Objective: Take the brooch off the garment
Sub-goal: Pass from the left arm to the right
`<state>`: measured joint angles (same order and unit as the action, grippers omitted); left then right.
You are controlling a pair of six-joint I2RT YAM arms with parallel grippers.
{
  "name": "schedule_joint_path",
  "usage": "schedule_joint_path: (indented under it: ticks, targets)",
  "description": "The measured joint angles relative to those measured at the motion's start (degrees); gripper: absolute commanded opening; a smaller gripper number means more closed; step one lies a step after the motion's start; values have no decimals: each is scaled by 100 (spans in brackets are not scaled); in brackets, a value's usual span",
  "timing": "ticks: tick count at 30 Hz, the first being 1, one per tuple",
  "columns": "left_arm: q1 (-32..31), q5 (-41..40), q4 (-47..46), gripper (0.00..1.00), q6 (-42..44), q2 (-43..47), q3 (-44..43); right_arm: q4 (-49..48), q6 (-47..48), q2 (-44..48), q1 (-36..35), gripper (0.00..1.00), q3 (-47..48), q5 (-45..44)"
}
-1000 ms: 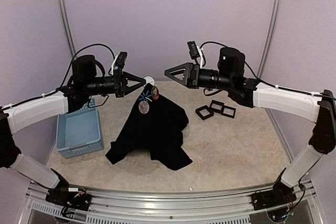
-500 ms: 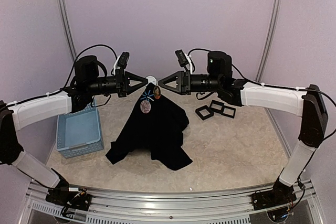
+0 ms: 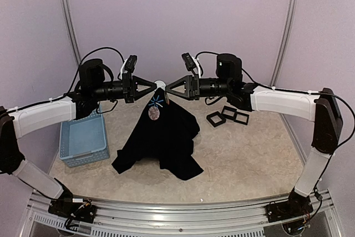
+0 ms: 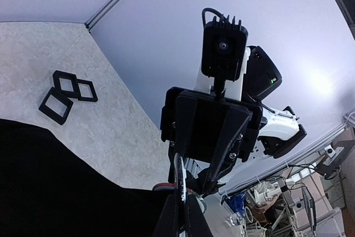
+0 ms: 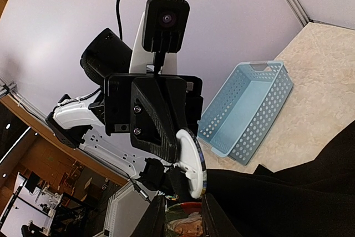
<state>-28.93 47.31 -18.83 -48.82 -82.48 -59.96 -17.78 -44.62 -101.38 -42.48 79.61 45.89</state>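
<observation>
The left hand (image 3: 152, 85) is clenched on the neck of the garment (image 3: 166, 131), which is held up at the middle, its hem lying on the worktop (image 3: 249, 151). The brooch (image 5: 186, 227) is between the fingers of the right hand (image 3: 167, 89) but appears not yet pulled off; this is left.

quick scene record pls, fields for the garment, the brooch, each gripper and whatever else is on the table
garment: black, held up at a peak, hem spread on the table
brooch: colourful, at the peak, not yet off
left gripper: shut at the peak, white disc at its tips
right gripper: fingers either side of the brooch, grip unclear
also on garment: oval pin, blue mark
basket: light blue, left of the garment
black frames: three, right of the garment
</observation>
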Motion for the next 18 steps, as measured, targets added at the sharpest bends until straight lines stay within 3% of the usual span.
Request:
schedule_joint_path:
  ticks: [18]
  targets:
    - [-35, -44, -2, 0, -26, 0, 0, -109, -160, -76, 50, 16, 4, 125]
